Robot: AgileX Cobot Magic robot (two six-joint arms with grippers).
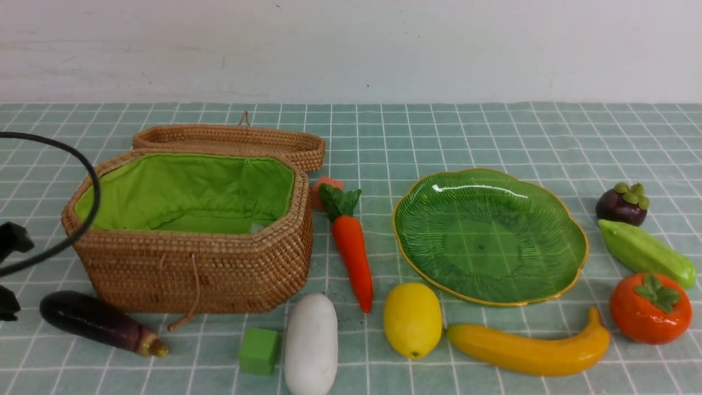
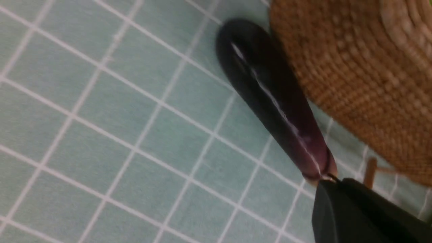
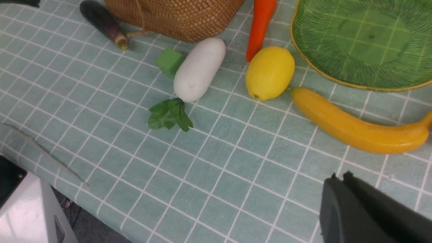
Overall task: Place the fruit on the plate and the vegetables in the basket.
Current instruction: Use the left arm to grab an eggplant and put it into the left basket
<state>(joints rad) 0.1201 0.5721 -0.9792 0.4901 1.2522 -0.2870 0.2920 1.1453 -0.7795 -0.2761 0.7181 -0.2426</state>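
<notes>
Tiled tabletop (image 1: 373,142): eggplant (image 2: 273,101) near left tool (image 2: 337,180)

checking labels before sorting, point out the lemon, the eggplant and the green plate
lemon (image 1: 413,320), front view, middle of its body
eggplant (image 2: 273,98), left wrist view, middle of its body
plate (image 1: 481,247), front view, its bare centre

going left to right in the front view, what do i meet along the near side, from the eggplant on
eggplant → green cube → white radish → yellow lemon → banana → orange persimmon
</notes>
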